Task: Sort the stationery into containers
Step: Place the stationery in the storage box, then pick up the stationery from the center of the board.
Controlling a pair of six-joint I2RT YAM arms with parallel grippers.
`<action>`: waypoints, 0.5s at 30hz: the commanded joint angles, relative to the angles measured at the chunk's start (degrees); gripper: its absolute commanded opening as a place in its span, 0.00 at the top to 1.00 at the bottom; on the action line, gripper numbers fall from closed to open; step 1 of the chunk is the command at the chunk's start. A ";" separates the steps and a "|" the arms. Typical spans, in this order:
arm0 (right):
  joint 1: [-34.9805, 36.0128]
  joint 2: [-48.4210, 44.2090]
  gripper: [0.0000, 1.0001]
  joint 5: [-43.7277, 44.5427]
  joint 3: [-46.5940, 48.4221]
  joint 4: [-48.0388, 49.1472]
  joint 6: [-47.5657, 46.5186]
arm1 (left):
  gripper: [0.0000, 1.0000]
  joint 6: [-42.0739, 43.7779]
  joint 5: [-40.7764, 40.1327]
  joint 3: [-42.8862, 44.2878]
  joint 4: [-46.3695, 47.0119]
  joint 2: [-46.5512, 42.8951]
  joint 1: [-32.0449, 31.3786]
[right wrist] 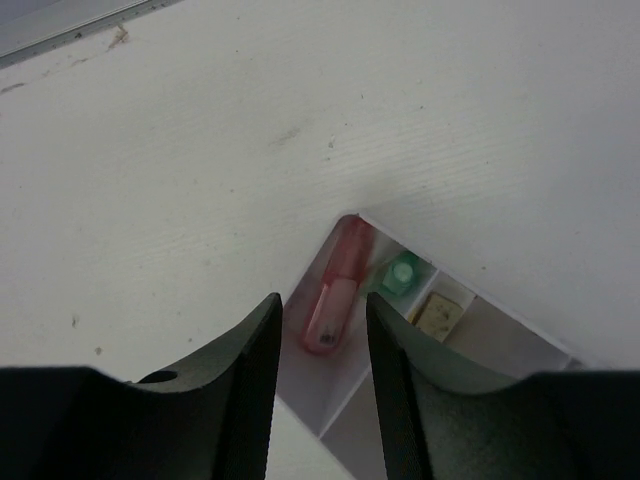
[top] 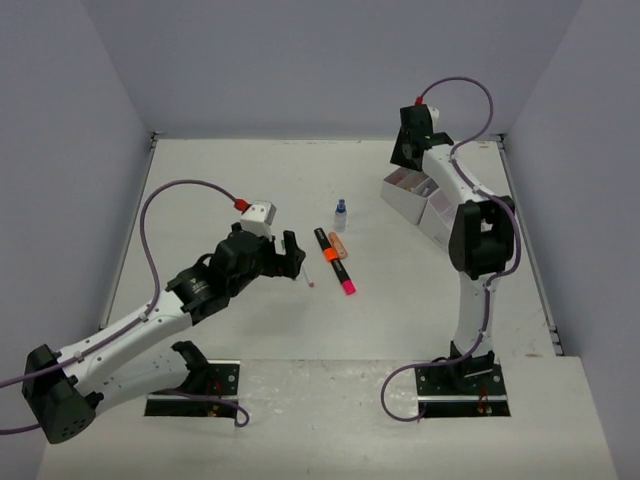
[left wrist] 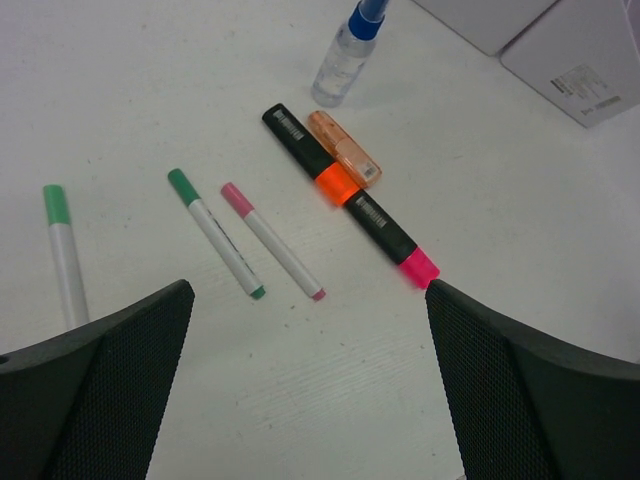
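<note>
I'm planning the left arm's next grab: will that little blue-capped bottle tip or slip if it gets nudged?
It probably tips easily: the bottle stands upright on the table, tall and narrow. Its clear, smooth-looking body may slip between fingers, and once on its side it would likely roll. It looks small enough to be light.

I've got the organizer (top: 403,206) sitting upper right in the top view, the marker (top: 335,260) lying dead centre, the bottle (top: 340,213) just above it, and the pens (left wrist: 215,233) to the marker's left.
</note>
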 commanded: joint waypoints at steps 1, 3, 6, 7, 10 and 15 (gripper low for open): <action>0.64 -14.14 0.59 -1.86 -3.12 2.26 -0.90 | 0.00 -4.74 -5.21 5.37 -2.07 8.76 0.08; 2.02 -20.98 0.59 -2.58 -7.91 3.12 -0.93 | 0.00 -8.14 -6.39 7.35 -3.06 13.08 0.08; 3.62 -30.42 0.58 -4.95 -16.69 5.52 -0.11 | 0.00 -13.40 -10.18 11.62 -5.19 22.18 -0.01; 3.91 -33.59 0.58 -5.62 -21.36 6.22 0.45 | 0.02 -15.36 -11.17 13.68 -6.90 25.48 -0.13; 3.97 -41.63 0.58 -7.33 -31.04 8.19 1.66 | 0.11 -19.87 -14.90 19.56 -10.64 34.14 -1.34; 4.45 -52.37 0.58 -11.46 -45.62 8.86 1.36 | 0.26 -23.45 -19.98 30.74 -15.74 43.58 -5.57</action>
